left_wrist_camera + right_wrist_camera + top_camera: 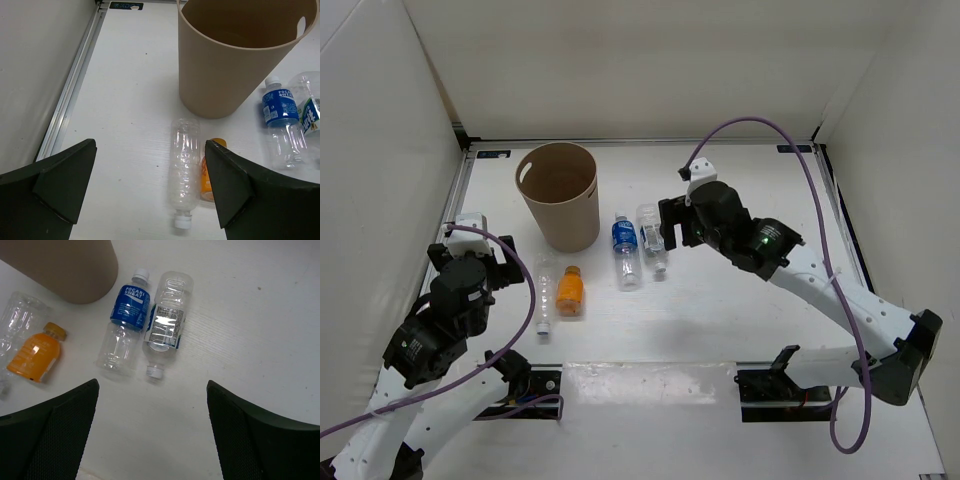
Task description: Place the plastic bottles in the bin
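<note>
Our left fingers (55, 185) and right fingers (55, 435) both gape wide and empty, and closing on the pale-label bottle (165, 325) could knock the blue-label bottle (129, 307) just beside it rolling.

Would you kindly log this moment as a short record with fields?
bin: upright
blue-label bottle: lying right of bin
pale-label bottle: lying alongside blue-label bottle
slim bottle: lying in front of bin
orange bottle: lying beside slim bottle
left gripper: open, empty, near slim bottle
right gripper: open, empty, near pale-label bottle
binned: none of four
</note>
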Controlling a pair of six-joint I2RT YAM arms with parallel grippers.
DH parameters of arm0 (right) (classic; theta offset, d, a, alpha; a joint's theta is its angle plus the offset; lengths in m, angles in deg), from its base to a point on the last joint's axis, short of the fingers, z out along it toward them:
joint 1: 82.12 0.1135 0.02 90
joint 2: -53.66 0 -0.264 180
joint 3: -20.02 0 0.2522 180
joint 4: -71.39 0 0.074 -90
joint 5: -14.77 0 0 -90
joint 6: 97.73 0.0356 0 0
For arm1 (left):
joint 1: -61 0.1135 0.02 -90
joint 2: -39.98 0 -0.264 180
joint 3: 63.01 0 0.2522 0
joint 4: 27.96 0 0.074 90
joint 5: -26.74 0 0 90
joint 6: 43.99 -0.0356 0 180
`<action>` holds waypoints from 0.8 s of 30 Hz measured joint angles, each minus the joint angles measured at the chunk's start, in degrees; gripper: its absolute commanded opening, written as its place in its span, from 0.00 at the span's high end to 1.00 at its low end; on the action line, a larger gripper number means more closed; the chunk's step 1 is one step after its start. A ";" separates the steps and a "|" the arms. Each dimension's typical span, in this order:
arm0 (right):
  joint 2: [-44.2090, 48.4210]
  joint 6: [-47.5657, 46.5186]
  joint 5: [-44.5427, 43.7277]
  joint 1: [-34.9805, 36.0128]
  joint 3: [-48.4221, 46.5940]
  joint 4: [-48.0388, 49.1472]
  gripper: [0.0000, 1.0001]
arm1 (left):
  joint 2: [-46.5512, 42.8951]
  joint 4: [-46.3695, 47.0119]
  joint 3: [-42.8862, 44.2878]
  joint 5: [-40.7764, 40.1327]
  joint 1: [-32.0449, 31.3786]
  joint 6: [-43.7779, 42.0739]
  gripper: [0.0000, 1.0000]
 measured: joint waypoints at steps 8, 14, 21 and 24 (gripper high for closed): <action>-0.55 1.25 -3.02 -0.98 -1.05 -1.57 0.10 | 0.09 0.00 -0.02 0.00 0.00 0.00 0.00; -0.83 1.97 -2.91 -1.11 -1.05 -1.57 0.10 | 0.44 -0.02 -0.02 0.00 0.00 0.00 0.00; -12.63 7.48 14.16 -18.91 -4.52 -2.43 0.10 | 0.59 -0.04 -0.02 -0.15 0.00 0.00 0.00; -25.57 7.32 18.64 -22.53 -13.79 -5.99 0.10 | 0.59 -0.07 -0.02 -0.24 0.00 0.00 0.00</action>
